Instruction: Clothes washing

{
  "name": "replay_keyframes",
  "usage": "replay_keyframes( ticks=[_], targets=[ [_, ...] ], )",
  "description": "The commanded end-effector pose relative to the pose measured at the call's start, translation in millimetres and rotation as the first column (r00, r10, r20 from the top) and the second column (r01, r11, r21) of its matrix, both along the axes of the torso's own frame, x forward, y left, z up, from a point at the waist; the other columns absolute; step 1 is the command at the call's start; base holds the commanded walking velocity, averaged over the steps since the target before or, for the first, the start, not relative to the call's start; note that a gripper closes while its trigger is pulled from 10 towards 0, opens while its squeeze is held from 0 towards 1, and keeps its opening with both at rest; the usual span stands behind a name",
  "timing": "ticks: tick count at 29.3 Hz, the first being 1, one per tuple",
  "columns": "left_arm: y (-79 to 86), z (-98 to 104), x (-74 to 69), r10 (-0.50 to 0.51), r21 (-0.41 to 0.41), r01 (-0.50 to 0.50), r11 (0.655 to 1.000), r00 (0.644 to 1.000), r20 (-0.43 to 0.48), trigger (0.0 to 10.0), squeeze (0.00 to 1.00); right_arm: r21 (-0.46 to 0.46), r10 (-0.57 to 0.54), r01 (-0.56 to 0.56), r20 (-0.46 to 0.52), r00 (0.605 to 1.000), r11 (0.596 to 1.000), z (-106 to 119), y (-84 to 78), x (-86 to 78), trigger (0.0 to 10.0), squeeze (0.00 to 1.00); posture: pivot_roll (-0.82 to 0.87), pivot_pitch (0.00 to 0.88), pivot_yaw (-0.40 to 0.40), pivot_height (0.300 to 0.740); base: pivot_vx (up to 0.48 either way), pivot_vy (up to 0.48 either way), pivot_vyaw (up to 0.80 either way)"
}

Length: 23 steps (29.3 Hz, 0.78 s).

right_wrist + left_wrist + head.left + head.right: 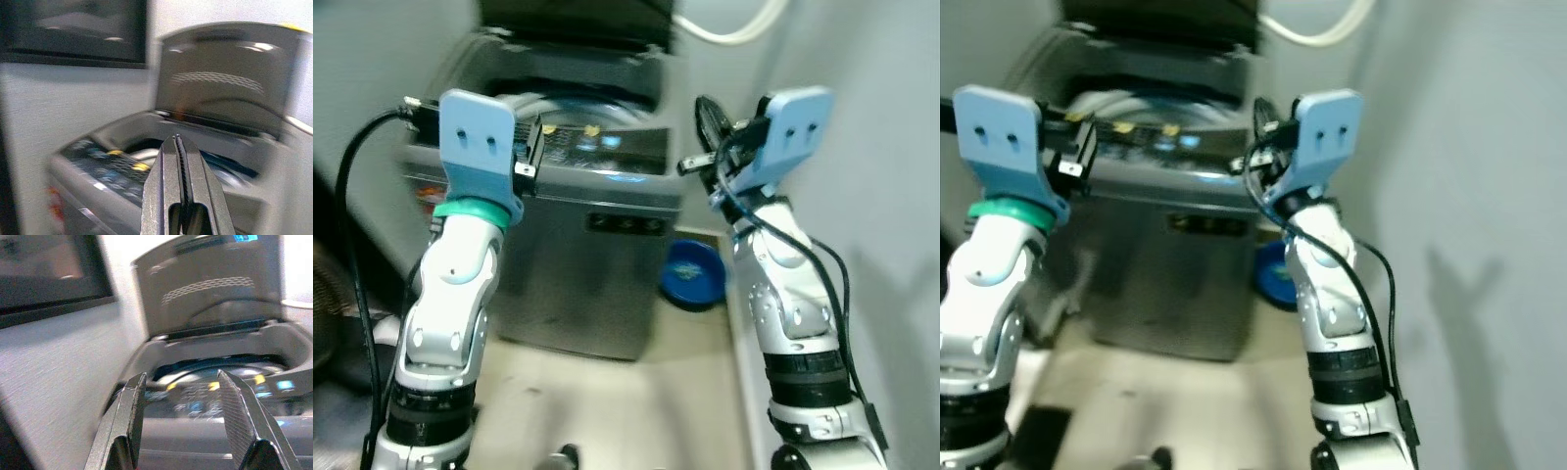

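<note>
A grey top-loading washing machine [597, 255] stands ahead with its lid [210, 279] raised and its drum rim [220, 369] showing. Both arms are held up in front of it. My left gripper [183, 382] is open, its fingers [132, 401] spread with nothing between them, just short of the machine's front left corner. My right gripper [178, 142] is shut with nothing in it and points at the control panel [112, 169] from the front right corner. No clothes can be made out in the blurred frames.
A blue basin [693, 274] lies on the floor to the right of the machine, beside a grey wall [1469, 196]. A white hose [729, 29] loops behind the lid. Dark clutter [333, 313] sits at the left. Pale floor [636, 401] lies before the machine.
</note>
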<state>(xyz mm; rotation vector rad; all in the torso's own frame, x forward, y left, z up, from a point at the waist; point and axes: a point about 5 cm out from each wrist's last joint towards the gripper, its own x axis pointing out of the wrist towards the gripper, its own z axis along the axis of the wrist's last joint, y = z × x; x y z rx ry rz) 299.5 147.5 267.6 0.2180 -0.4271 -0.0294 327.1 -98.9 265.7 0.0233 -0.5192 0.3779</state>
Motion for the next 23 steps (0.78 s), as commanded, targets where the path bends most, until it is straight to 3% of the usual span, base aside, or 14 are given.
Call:
replay_keyframes(
  ticks=[1,8,11,12,14,16,18,20,22,23],
  targets=[
    [-4.4,-6,1.5,-0.013,0.015,0.014,1.000,1.000,-0.025,10.0,0.00,-0.025,0.009,-0.009,0.001,1.000,1.000,-3,1.1,-1.1,10.0,0.00,0.05,0.004,0.002,0.740,0.000,0.000,0.80],
    [-7.9,-20,1.5,-0.029,0.052,0.033,0.998,0.997,-0.069,10.0,0.00,-0.074,0.062,-0.065,-0.047,0.997,0.995,-23,7.3,-3.8,10.0,0.00,0.05,0.002,0.001,0.740,0.000,0.000,0.80],
    [-10.4,-44,2.1,-0.037,0.089,0.052,0.995,0.987,-0.157,10.0,0.00,-0.107,0.071,-0.086,-0.132,0.989,0.991,-51,5.8,-3.0,10.0,0.00,0.05,0.001,0.001,0.740,0.000,0.000,0.80],
    [-10.4,-44,2.1,-0.037,0.089,0.052,0.995,0.987,-0.157,10.0,0.00,-0.107,0.071,-0.086,-0.132,0.989,0.991,-51,5.8,-3.0,10.0,0.00,0.05,0.001,0.001,0.740,0.000,0.000,0.79],
    [-8.3,-70,1.3,-0.028,0.103,0.054,0.993,0.970,-0.240,10.0,0.00,-0.125,0.036,-0.063,-0.209,0.977,0.990,-77,-1.0,-1.8,10.0,0.00,0.05,0.001,0.002,0.740,0.000,0.000,0.79],
    [-8.3,-70,1.3,-0.028,0.103,0.054,0.993,0.970,-0.240,10.0,0.00,-0.125,0.036,-0.063,-0.209,0.977,0.990,-77,-1.0,-1.8,10.0,0.00,0.05,0.001,0.002,0.740,0.000,0.000,0.79],
    [3.5,-109,0.8,0.001,0.092,0.035,0.995,0.930,-0.367,10.0,0.00,-0.143,-0.092,0.048,-0.315,0.945,0.989,-111,-19.5,1.8,10.0,0.00,0.04,0.000,0.003,0.740,0.000,0.000,0.79],
    [17.0,-141,-2.2,0.024,0.078,0.015,0.997,0.883,-0.468,10.0,0.00,-0.160,-0.219,0.166,-0.414,0.884,0.973,-144,-40.8,1.1,10.0,0.00,0.04,0.000,0.001,0.740,0.000,0.000,0.79],
    [19.7,-147,-3.1,0.027,0.076,0.011,0.997,0.874,-0.485,10.0,0.00,-0.163,-0.242,0.188,-0.432,0.869,0.968,-150,-45.0,0.4,10.0,0.00,0.04,0.000,0.001,0.740,0.000,0.000,0.79],
    [22.3,-156,-4.2,0.014,0.047,0.012,0.999,0.852,-0.523,10.0,0.00,-0.182,-0.263,0.200,-0.462,0.847,0.963,-162,-50.6,-2.6,10.0,0.00,0.03,0.000,0.002,0.740,0.000,0.000,0.79]
  ],
)
